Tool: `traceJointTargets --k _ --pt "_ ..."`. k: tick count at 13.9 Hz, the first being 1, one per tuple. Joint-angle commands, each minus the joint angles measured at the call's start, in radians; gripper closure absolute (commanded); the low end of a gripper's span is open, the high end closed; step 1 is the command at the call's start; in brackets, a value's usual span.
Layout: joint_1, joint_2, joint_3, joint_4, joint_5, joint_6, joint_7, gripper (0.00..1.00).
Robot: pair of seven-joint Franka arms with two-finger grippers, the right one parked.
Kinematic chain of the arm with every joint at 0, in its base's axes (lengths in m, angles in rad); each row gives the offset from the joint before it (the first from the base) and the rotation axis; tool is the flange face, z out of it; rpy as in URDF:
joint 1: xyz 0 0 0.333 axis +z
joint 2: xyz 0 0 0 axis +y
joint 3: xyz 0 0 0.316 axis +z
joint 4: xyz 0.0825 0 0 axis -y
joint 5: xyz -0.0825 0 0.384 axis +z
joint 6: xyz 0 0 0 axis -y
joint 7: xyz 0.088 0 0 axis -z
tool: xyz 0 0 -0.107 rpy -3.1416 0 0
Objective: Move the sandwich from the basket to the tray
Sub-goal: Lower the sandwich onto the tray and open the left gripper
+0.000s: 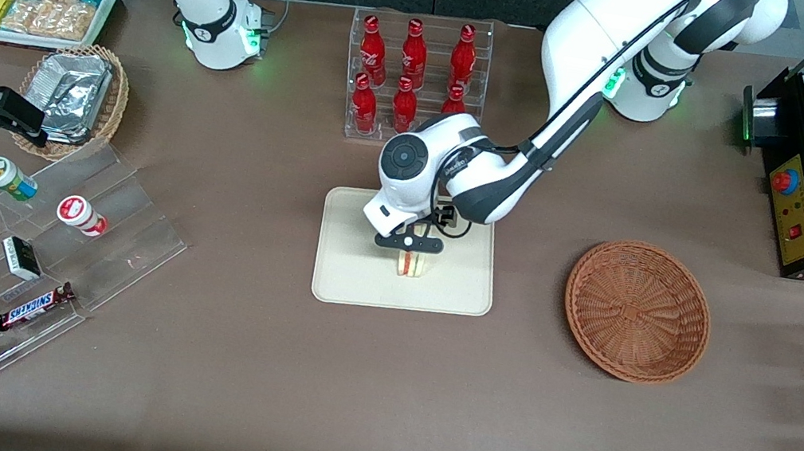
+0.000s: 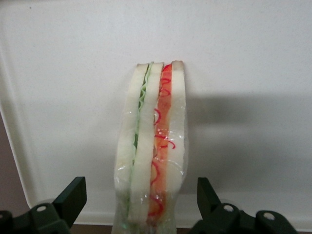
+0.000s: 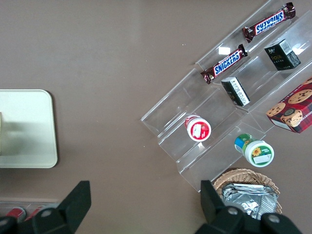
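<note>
Front view — where's the sandwich (image 1: 411,263)?

— Standing on the cream tray (image 1: 345,281), out of the wicker basket (image 1: 637,311). My gripper (image 1: 409,243) is right above it, fingers (image 2: 73,195) apart, not touching.

— How to finish well?

— I'd lift straight up so neither finger tips it.

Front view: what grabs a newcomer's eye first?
The gripper hangs open over the cream tray mid-table, the sandwich standing on edge on the tray between its spread fingers. The reddish wicker basket lies toward the working arm's end, nothing in it. Red bottles stand in a clear rack farther from the camera than the tray.
</note>
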Motion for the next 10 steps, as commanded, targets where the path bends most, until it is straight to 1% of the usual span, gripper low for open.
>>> traceJointTargets --k 1,3,5,6,8,10 --pt "-0.009 -0.007 0.008 0.078 0.010 -0.087 -0.004 0.00" --pt "0.002 -0.016 0.008 0.120 0.003 -0.143 -0.014 0.00" --pt "0.019 -0.054 0.008 0.133 0.001 -0.175 -0.020 0.00" --pt "0.034 -0.080 0.008 0.133 -0.003 -0.186 -0.022 0.00" --pt "0.072 -0.131 0.008 0.133 -0.043 -0.218 -0.017 0.00" --pt "0.123 -0.166 0.007 0.133 -0.045 -0.265 -0.010 0.00"
